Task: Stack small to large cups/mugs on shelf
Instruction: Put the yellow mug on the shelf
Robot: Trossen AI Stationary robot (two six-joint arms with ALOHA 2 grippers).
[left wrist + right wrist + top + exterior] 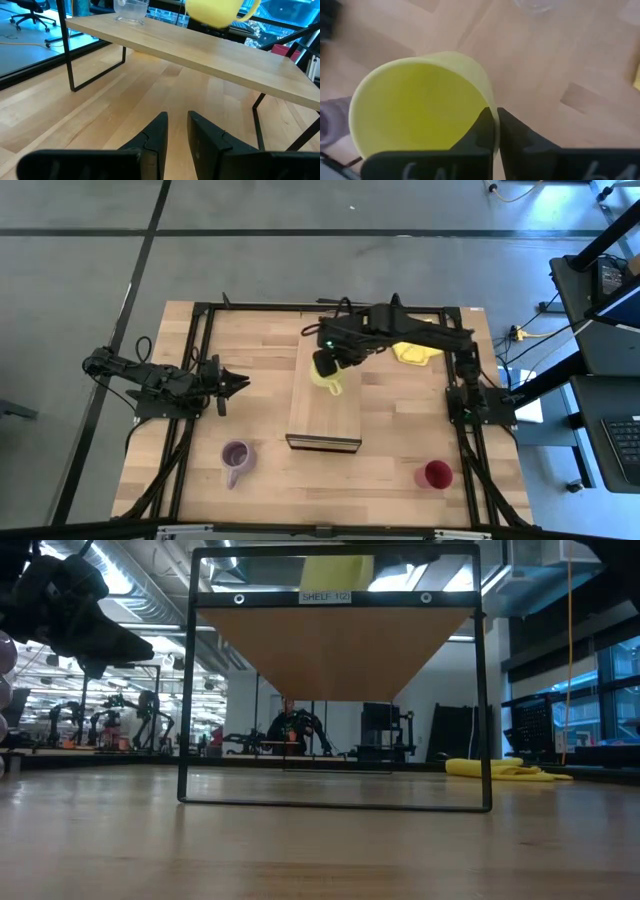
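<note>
Right gripper pinching the rim of the yellow-green mug, one finger inside and one outside the wall, jaws clamped on it. Holding that mug above the middle of the shelf in the high view, handle pointing toward the shelf's near end. In the left wrist view, mug hanging clear of the plank, not touching it. Clear glass cup standing upright on the shelf at its far end, just beside the raised mug. Shelf resting on a thin black frame at the middle of the desk, its dark front edge facing the near edge.

Left gripper waiting low over the desk near the left edge, pointing at the shelf, jaws slightly apart with nothing between them.

Purple mug sitting on the desk toward the near left corner, handle turned to the near edge. Red cup standing near the near right corner, well apart from the purple mug. Yellow cloth lying crumpled toward the far right corner, partly under the right arm.
</note>
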